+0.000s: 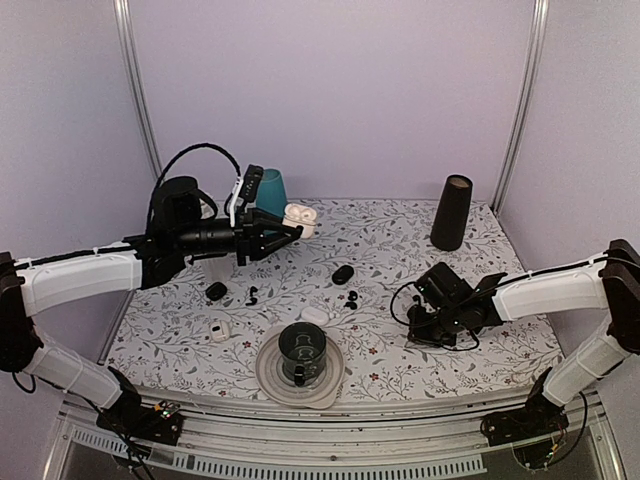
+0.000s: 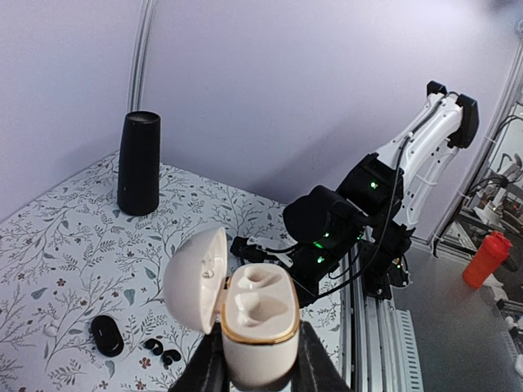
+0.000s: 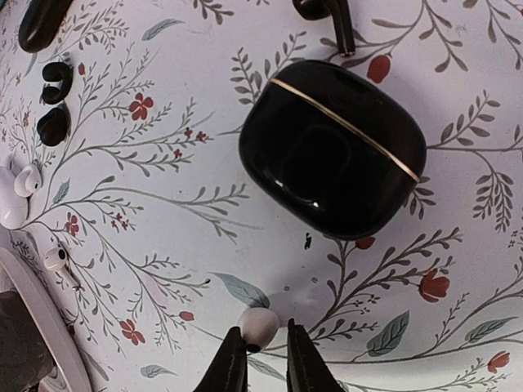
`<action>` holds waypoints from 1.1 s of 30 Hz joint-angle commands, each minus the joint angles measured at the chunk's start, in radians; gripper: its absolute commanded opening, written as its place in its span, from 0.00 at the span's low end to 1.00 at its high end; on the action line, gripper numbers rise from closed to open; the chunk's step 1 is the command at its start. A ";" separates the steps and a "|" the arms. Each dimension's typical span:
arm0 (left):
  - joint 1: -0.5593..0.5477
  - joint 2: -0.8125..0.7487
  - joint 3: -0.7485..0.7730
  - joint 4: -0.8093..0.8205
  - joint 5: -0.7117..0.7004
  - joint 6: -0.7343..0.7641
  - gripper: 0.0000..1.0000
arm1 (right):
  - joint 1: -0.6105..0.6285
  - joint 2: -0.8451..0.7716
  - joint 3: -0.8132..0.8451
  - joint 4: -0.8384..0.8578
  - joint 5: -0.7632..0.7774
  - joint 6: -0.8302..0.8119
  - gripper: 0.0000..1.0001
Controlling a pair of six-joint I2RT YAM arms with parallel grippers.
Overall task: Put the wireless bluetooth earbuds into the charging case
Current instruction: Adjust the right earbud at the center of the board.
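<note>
Left gripper (image 2: pixel 260 363) pinches the lower body of the cream charging case (image 2: pixel 257 306). It holds the case up over the worktop, a little left of centre, lid hinged open and both wells bare. Right gripper (image 3: pixel 265 347) hangs low over the near right, its fingers slightly parted with a small white rounded piece (image 3: pixel 259 327) between their tips; what it is I cannot tell.

Two black earbuds (image 3: pixel 54 122) lie side by side near the middle of the worktop, left of a closed black case (image 3: pixel 335 147). A third earbud (image 3: pixel 331 16) is cut off at the frame edge. They look feather-light, hard and glossy, so likely to skid or flip out of a pinch. Taking one across the rounded head, with the stem left free, seems safest.

Whether the black earbuds belong to the cream case or the black one is unclear. From above, the right arm hides its own fingertips and the black case.
</note>
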 commanded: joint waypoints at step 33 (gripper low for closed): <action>0.024 -0.023 0.006 -0.004 0.014 0.014 0.00 | 0.022 0.101 0.093 -0.036 0.018 -0.046 0.23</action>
